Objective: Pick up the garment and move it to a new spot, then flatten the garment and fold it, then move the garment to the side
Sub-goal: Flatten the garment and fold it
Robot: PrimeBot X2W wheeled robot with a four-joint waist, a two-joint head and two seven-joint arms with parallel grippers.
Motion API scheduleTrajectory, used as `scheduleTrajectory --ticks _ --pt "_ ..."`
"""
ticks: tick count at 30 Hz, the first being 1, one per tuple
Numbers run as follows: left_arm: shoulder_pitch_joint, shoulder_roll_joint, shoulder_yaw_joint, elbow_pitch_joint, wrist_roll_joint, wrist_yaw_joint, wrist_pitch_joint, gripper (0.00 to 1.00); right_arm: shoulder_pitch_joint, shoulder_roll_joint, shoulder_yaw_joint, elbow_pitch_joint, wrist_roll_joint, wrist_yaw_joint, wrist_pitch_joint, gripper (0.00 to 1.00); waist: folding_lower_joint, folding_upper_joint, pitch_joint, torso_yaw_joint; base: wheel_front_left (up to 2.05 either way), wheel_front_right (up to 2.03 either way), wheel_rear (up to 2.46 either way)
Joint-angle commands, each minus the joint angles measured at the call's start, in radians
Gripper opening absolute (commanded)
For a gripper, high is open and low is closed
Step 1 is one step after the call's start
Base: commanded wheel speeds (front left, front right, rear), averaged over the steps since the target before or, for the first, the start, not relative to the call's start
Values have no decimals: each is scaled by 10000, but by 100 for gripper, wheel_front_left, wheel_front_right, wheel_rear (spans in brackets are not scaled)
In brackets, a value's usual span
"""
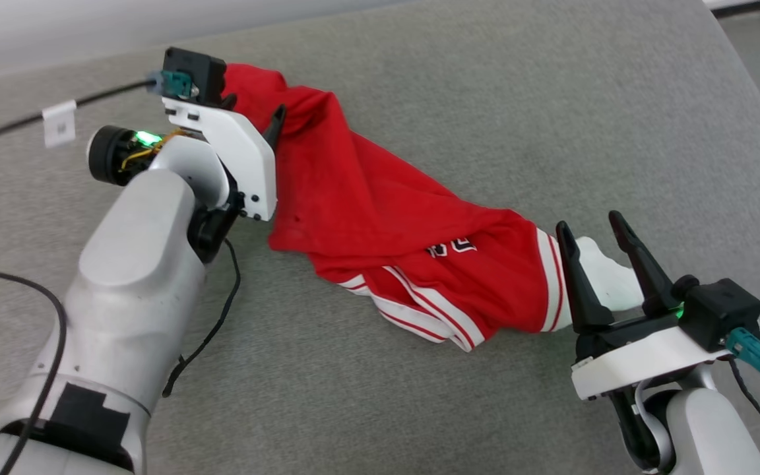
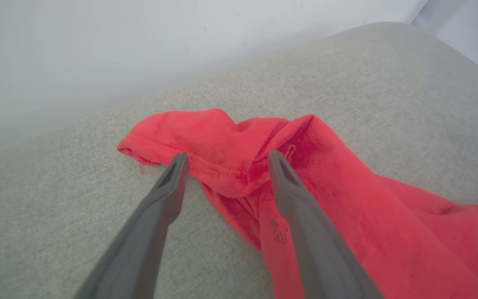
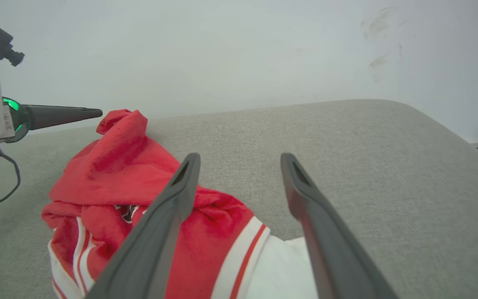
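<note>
The red garment lies bunched in a long diagonal strip on the grey cloth surface, with part of its black print showing. My left gripper is at its far upper end, open. In the left wrist view, that left gripper has its fingers astride the garment's red hem. My right gripper is open at the near lower end, its fingers on either side of the white sleeve. The right wrist view shows the sleeve low between the right gripper's fingers, beside the stripe trim.
The grey padded surface stretches wide to the right and front of the garment. A black cable with a white tag runs across its far left. A pale wall rises behind the far edge.
</note>
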Motion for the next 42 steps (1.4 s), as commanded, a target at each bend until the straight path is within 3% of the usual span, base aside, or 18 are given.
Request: scheduleTrajectory --ticks 1,4,11,18,25,33,42 --pt "275 -88 45 -127 37 105 -544 100 107 -88 -77 -79 -91 -3 97 100 -1 0 -440 437 0 0 0" --pt "595 -179 84 -336 79 269 -1303 100 279 -158 -199 -204 -167 -3 212 100 -1 0 -722 706 0 0 0" --pt "2105 -358 285 -1295 77 1097 -3149 100 810 -280 -595 -803 -343 -3 735 100 -1 0 -1546 1479 0 0 0" --pt "4111 -347 289 -2739 -81 1823 -3292 100 1390 -251 -1022 -1415 -447 -5 1186 100 -1 0 -2114 1911 0 0 0" --pt "5633 -224 -262 -4284 -210 2071 -1893 100 1776 -145 -1133 -1755 -426 -5 1448 100 -1 0 -2365 1833 0 0 0" --pt "5393 -209 -1196 -5431 -392 1642 492 100 1747 -43 -1022 -1934 -363 -3 1503 100 -1 0 -1863 1283 0 0 0" --pt "4572 -89 -1591 -4758 -896 981 2564 100 1447 43 -791 -1568 -95 -3 1133 100 -1 0 -1146 643 0 0 0"
